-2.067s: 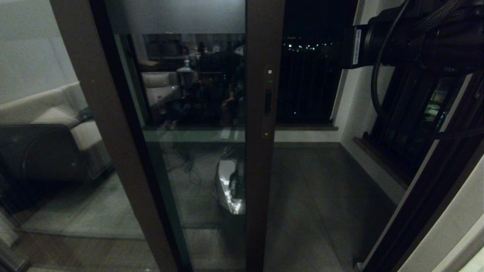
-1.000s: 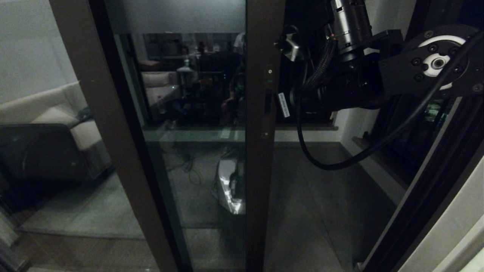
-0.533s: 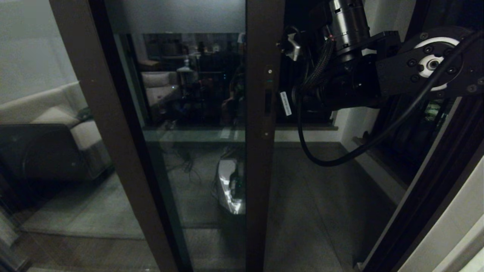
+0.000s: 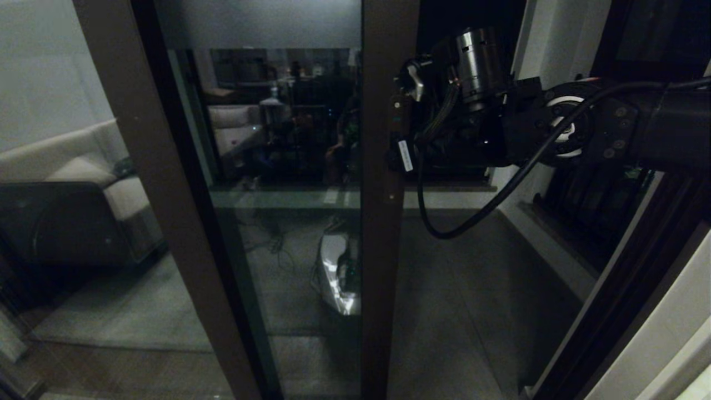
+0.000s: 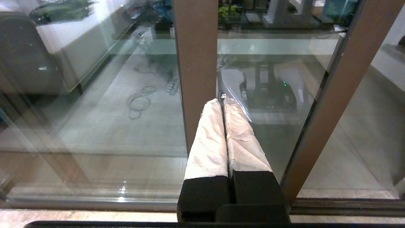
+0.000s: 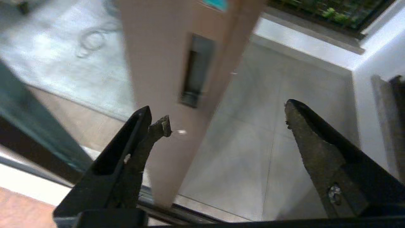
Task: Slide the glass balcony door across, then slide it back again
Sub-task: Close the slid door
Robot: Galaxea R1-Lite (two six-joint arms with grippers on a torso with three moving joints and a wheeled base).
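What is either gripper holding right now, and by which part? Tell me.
Nothing. The right gripper is open by the door's handle slot; the left gripper is shut and empty.

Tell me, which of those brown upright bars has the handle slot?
The middle bar, beside the right claw; it bears a dark recessed slot. The slanted bar farther left is plain.

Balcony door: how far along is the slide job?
Nothing is done: the tall brown-framed glass balcony door stands partly open. In hand: the open right gripper faces its recessed handle slot, touching nothing. The shut left gripper idles. Both slides remain.
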